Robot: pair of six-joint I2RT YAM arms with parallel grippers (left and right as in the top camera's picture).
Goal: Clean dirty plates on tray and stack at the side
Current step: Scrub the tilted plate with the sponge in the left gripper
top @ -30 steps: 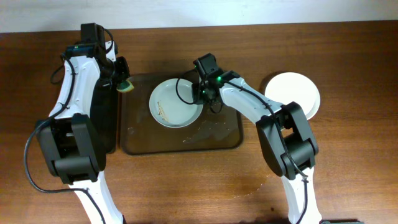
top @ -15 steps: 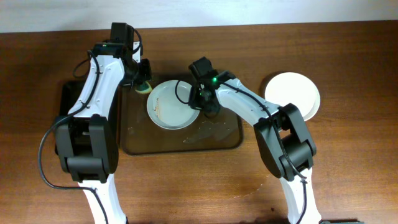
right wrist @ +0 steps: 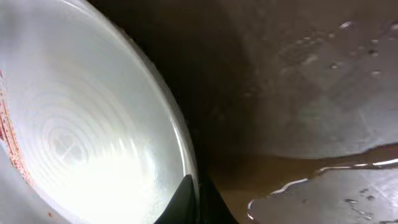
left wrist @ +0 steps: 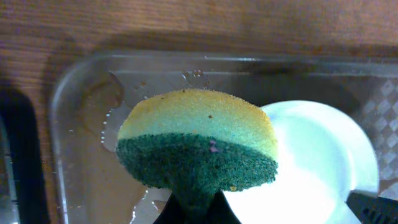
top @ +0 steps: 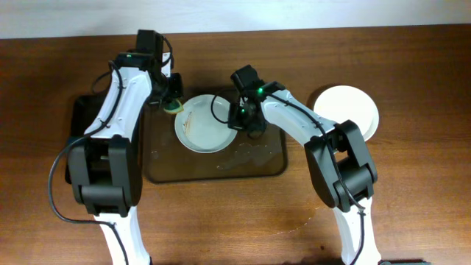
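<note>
Overhead view: one smeared plate (top: 204, 126) lies in the brown tray (top: 268, 168) at centre frame. A white plate (top: 346, 110) with no visible smears sits well apart on the bench (top: 412, 199) at right, judged to be the stacking spot. Left fingers (left wrist: 189, 210) are clenched on a yellow-and-green sponge (left wrist: 199, 140), held over the tray's upper-left corner just beside the plate; contact cannot be confirmed. Right fingers (right wrist: 186, 200) pinch the plate's right rim, judged to steady it for wiping. Brown smears (right wrist: 7, 134) are present; cleaning not yet done.
</note>
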